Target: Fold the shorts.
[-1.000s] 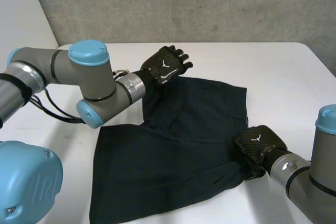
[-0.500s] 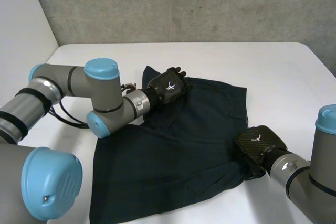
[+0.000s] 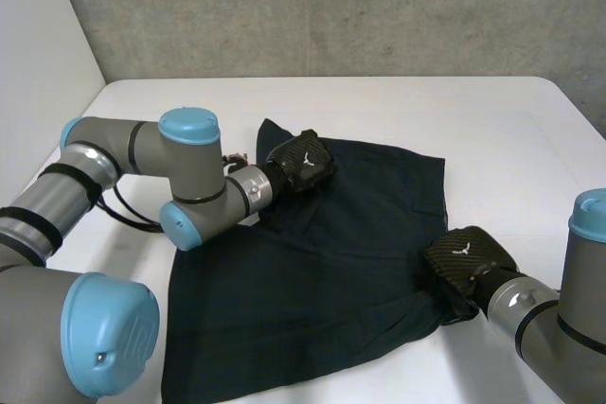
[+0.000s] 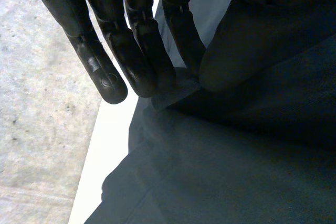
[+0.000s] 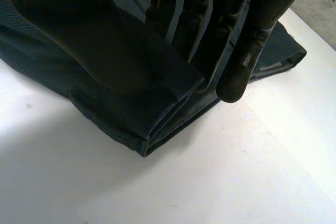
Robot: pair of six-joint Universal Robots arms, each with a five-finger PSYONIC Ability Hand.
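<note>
Dark shorts (image 3: pixel 331 253) lie spread flat on the white table (image 3: pixel 492 120). My left hand (image 3: pixel 301 163) rests on their far edge near the far left corner, fingers curled. In the left wrist view its fingers (image 4: pixel 136 51) and thumb pinch a small fold of the shorts (image 4: pixel 236 171) at the cloth's edge. My right hand (image 3: pixel 466 260) sits at the shorts' near right corner. In the right wrist view its fingers (image 5: pixel 197 24) and thumb clamp the hemmed edge of the shorts (image 5: pixel 121 119), which bunches in a fold under the palm.
A grey concrete wall (image 3: pixel 331 7) runs behind the table's far edge. Bare white table (image 5: pixel 210 182) lies around the shorts on the right, the far side and the left. My left arm (image 3: pixel 185 177) reaches over the table's left part.
My left hand has dropped from above the far edge onto the cloth and curled its fingers shut on it. The right hand has not moved.
</note>
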